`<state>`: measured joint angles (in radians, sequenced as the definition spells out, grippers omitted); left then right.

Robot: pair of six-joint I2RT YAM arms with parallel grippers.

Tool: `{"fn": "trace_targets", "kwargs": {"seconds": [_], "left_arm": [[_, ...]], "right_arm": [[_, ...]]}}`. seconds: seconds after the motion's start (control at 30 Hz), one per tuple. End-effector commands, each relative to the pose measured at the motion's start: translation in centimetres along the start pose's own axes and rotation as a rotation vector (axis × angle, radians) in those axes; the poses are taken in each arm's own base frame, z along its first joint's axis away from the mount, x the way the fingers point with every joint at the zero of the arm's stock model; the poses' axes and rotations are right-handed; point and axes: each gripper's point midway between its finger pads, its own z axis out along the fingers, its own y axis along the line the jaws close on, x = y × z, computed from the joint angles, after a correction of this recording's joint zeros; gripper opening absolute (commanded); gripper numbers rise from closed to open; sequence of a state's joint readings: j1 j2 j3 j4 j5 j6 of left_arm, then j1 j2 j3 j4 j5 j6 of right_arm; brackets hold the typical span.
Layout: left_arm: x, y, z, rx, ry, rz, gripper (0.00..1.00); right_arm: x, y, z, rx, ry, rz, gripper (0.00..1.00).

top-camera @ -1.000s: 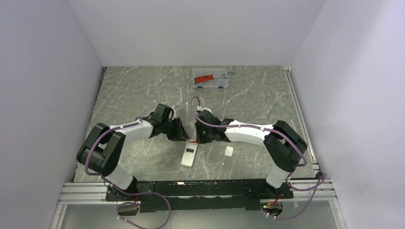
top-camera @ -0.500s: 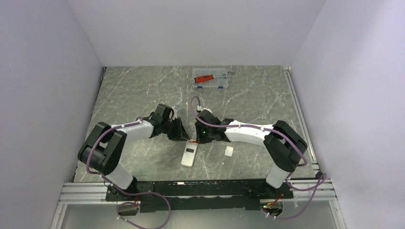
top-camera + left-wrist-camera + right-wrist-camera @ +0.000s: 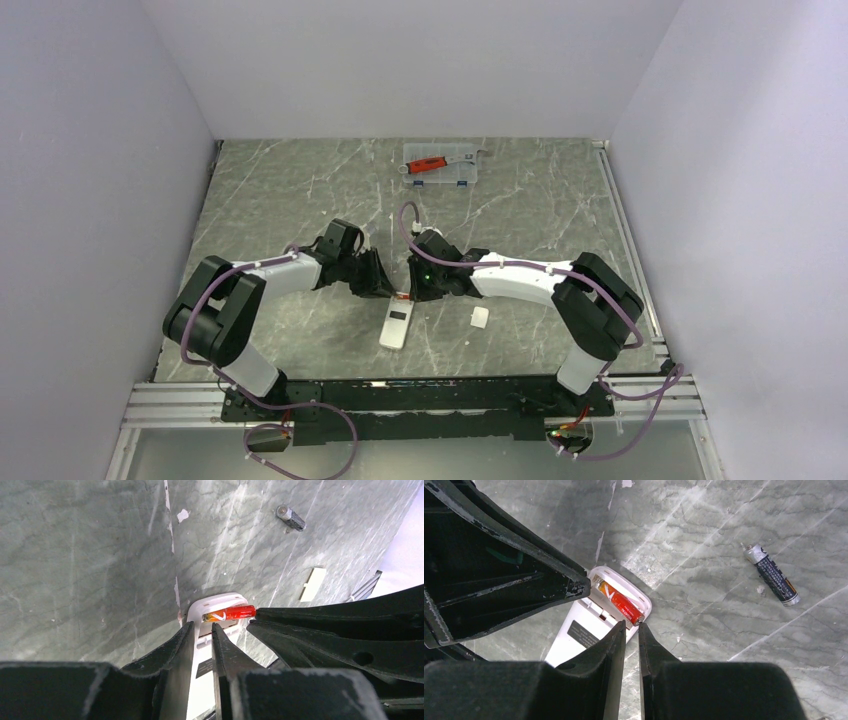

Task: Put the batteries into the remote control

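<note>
The right gripper [image 3: 631,626] has its fingers drawn to a thin slit with nothing clamped between them. Its tips sit just at the near end of the red battery [image 3: 620,603], which lies slantwise across the open bay at the rounded far end of the remote control [image 3: 566,647]. The left gripper [image 3: 202,626] is likewise nearly closed and empty, its tips at the bay's edge from the 9 o'clock side, so both sets of fingers crowd one spot. Against the overhead view of a second ago almost nothing has moved: both arms sit where they were, the remote has not shifted, and the battery is the same orange fleck at its far end. I read that as fine seating work rather than carrying (the cell looks perched across the bay, one end seeming to overhang the rim, not sunk flat), so the first battery is delivered but probably not home. The bay holds that one cell only. The second battery [image 3: 771,574] lies loose on the table [image 3: 724,510], at about 2 o'clock from the right fingertips and well apart from the remote. Overhead, a white square piece [image 3: 480,317] lies at 3 o'clock of the remote. At 12 o'clock, far back, the clear case [image 3: 440,172] carries a red-handled tool [image 3: 432,163]; whether inside or on its lid I cannot tell.
</note>
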<state>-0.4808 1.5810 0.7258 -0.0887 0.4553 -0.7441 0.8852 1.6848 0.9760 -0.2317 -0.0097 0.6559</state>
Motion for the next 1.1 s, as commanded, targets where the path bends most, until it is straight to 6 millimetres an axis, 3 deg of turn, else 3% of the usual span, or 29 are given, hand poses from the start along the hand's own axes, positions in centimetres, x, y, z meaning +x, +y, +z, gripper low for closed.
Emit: {"fn": "trace_targets", "kwargs": {"seconds": [0.0,0.57,1.07], "left_arm": [[-0.4,-0.7,-0.6,0.022,-0.019,0.035,0.25],[0.2,-0.9,-0.4,0.055,-0.003,0.023,0.23],[0.3,-1.0,-0.6,0.067,-0.006,0.019,0.22]], "right_arm": [[-1.7,1.8,-0.1,-0.053,-0.045,0.009,0.18],[-2.0,2.4,0.5,-0.063,-0.040,0.007,0.14],[-1.8,3.3,1.2,-0.079,-0.018,-0.012,0.04]]}}
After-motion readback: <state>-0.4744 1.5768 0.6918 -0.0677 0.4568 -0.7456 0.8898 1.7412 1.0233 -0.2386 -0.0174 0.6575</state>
